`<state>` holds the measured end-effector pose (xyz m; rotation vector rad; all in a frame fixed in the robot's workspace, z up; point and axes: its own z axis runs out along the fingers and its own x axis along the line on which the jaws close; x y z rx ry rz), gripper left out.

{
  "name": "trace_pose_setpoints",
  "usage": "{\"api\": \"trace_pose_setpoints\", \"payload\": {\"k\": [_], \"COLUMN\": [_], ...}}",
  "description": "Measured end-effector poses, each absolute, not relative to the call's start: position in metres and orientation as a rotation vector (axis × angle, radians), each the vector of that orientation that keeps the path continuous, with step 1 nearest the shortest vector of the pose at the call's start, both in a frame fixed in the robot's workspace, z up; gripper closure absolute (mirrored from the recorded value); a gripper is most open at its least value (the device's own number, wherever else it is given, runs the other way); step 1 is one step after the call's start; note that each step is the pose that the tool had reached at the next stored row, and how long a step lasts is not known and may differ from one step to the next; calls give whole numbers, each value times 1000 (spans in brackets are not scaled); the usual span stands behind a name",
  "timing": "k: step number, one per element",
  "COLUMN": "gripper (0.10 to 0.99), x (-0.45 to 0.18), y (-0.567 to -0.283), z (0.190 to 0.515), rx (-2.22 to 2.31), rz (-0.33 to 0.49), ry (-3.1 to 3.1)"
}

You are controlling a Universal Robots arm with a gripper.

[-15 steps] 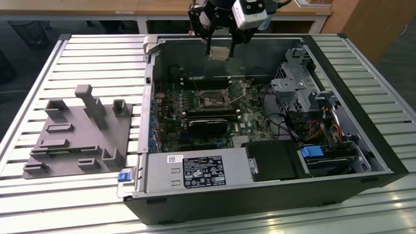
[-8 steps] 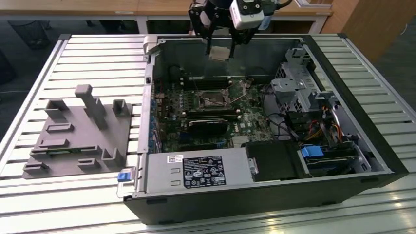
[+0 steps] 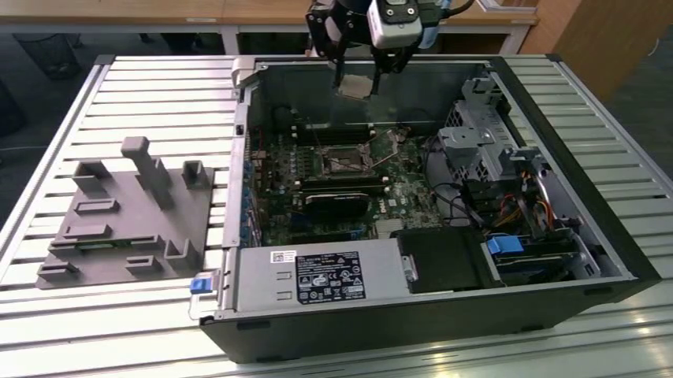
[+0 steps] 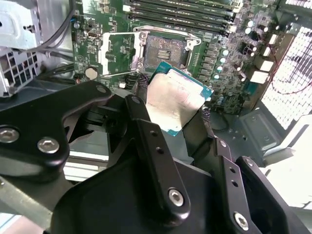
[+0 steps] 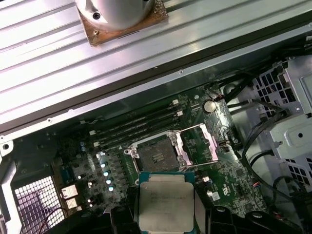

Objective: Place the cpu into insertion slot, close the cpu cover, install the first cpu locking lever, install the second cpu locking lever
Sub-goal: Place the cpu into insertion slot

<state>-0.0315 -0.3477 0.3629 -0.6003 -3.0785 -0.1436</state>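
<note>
Black computer case (image 3: 421, 323) sits open on the bench (image 3: 126, 87) in the exterior view; above it the tool (image 3: 358, 76) pinches the cpu (image 3: 355, 88). In the second wrist view, two fingers (image 4: 146, 131) squeeze the cpu, not yet in the insertion slot (image 4: 165, 48). In the first wrist view, the cpu cover (image 5: 197, 144) lies flipped open beside the slot.

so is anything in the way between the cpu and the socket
Nothing visible. The gripper holds the cpu above the board. The insertion slot lies open, and the cpu cover is flipped open beside it, off the pin field.
</note>
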Motion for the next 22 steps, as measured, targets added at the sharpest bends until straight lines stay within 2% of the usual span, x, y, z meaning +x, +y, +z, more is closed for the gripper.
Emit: {"api": "trace_pose_setpoints", "payload": {"k": [22], "gripper": [545], "x": [-31], "y": [-348], "z": [363], "rx": [-864], "rz": [-144], "ry": [-3023]}}
